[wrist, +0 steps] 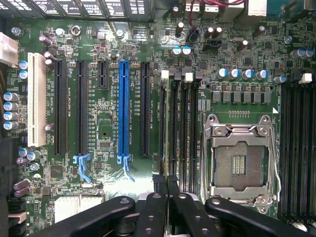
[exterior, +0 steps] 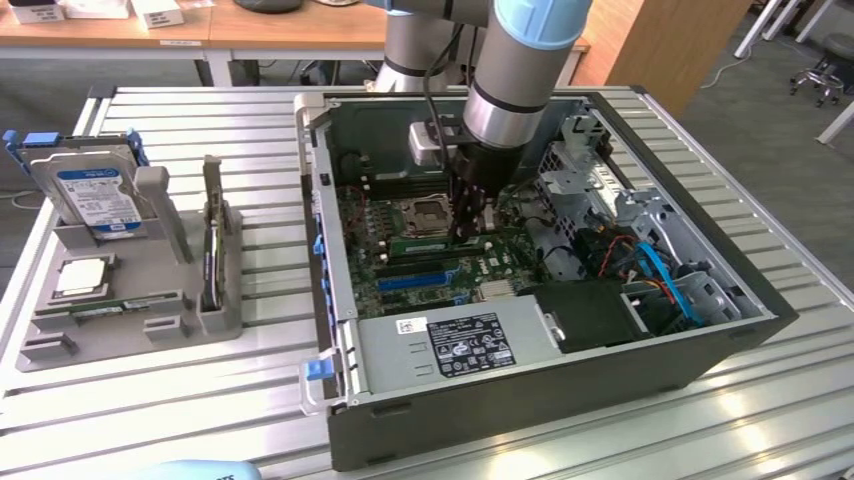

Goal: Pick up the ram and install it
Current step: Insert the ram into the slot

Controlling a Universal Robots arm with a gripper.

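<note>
1. Ram (wrist: 164, 183), the long, thin green circuit-board stick, appears pinched edge-on between the closed black fingers of the gripper (wrist: 166, 196). It sits low inside the open dark grey metal computer case (exterior: 534, 420), just above the green motherboard (exterior: 400, 265). Only a thin dark edge shows between the fingers, so the hold itself is a judgement.
2. Grip: the stick is clamped on its thin flat faces, so a sideways nudge could tilt it or let it slide in the pads.
3. The black memory slots (wrist: 182, 128) run close together in a row right below. A slight offset or twist could land the ram on a slot wall or in the neighbouring slot.
4. I cannot tell whether the white latch tabs (wrist: 165, 74) at the slot ends are swung open. If they are shut, pressing down would jam the stick.
5. The silver processor socket (wrist: 242, 163) lies just beside the slots and looks empty. A slip that way could scrape its bare contacts.
6. The small blue-topped capacitors (wrist: 181, 50) stand past the slot ends, where the gripper's wide outer links could clip them.
7. The red and blue cables (exterior: 654, 275), towards the exterior view's right, lie clear of the arm.
</note>
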